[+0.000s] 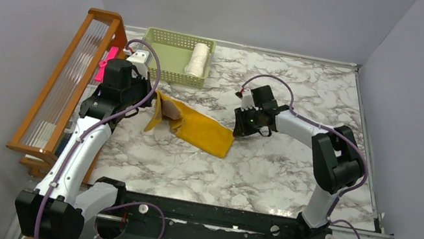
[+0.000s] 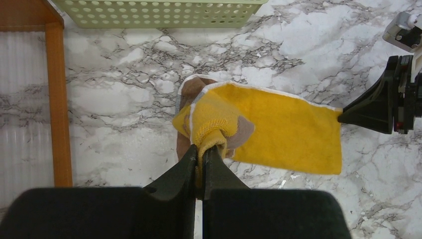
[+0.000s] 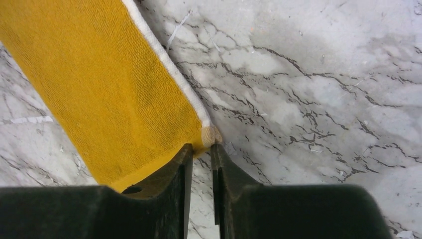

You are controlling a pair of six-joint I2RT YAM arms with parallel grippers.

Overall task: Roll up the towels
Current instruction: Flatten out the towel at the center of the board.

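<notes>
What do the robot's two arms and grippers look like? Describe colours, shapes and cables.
Both arms are alike: the left arm and right arm have white tube links between chunky black joints, each trailed by a looping purple cable. The left gripper and right gripper are matte black, with two tapering wedge fingers.

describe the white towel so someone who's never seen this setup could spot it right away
Start at the marble table and look to its far left corner, where a pale green basket sits beside a wooden rack. The white towel lies inside the basket, by its right wall. It is a tight cream roll, unlike the yellow towel lying unrolled mid-table.
</notes>
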